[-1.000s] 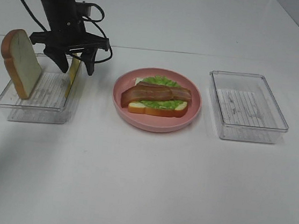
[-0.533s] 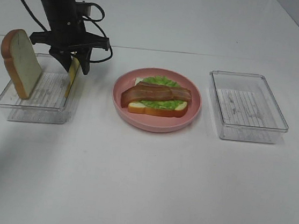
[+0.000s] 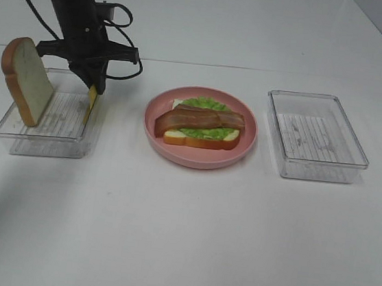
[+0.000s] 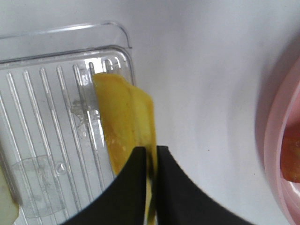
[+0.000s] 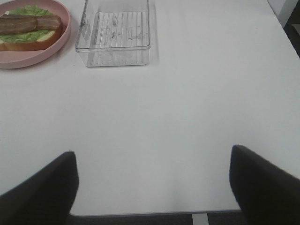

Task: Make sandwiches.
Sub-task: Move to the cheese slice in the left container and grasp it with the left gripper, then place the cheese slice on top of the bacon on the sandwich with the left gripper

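At the far left of the white tabletop (image 3: 180,238), a clear left container (image 3: 39,145) is seen. A loose bread slice (image 3: 27,81) with brown crust is propped at a tilt at the container's left end, with its lower edge inside. At the container's right side, a thin yellow cheese slice (image 3: 90,107) is stood on edge against the wall. Its upper edge is pinched by the left gripper (image 3: 92,90), which is lowered from above on a dark arm. In the left wrist view the two black fingers are shown closed narrowly on the cheese, with only the slice between them.

Near the middle, a round pink plate (image 3: 196,159) is set apart from both containers. On it the part-built sandwich is laid: a lower bread slice (image 3: 201,141), frilly green lettuce (image 3: 206,105) spread over it, and reddish-brown bacon strips (image 3: 197,119) draped across the top.

Further right, a second clear right container (image 3: 315,171) is placed on the tabletop, well apart from the plate.

The right gripper (image 5: 152,187) is shown only in the right wrist view. It is held above bare tabletop, well away from that container, and its dark fingers are spread wide apart.
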`<state>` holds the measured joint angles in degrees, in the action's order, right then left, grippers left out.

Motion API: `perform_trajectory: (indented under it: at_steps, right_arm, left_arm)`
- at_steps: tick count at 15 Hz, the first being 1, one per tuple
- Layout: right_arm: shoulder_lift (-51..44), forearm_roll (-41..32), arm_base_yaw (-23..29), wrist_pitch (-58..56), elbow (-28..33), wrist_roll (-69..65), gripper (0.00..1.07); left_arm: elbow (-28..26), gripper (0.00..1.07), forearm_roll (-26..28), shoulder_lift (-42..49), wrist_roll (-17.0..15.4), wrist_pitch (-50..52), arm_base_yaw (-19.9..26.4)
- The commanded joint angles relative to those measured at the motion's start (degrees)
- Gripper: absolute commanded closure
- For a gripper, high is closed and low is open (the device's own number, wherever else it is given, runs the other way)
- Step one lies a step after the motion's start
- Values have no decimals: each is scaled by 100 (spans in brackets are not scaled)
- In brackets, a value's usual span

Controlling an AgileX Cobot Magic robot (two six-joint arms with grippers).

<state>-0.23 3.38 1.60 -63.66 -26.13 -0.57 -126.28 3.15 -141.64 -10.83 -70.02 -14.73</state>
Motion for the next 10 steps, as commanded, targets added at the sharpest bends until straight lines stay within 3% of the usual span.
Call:
perform_trajectory:
  at_steps: [1,10]
  right_arm:
    - [-120,-11,-11,46,17,17,22]
    - [-120,-11,-11,46,17,17,22]
  left_arm:
    - [-11,107,92,40,-40,-516,-23]
    - [-11,107,218,882,-40,-521,-69]
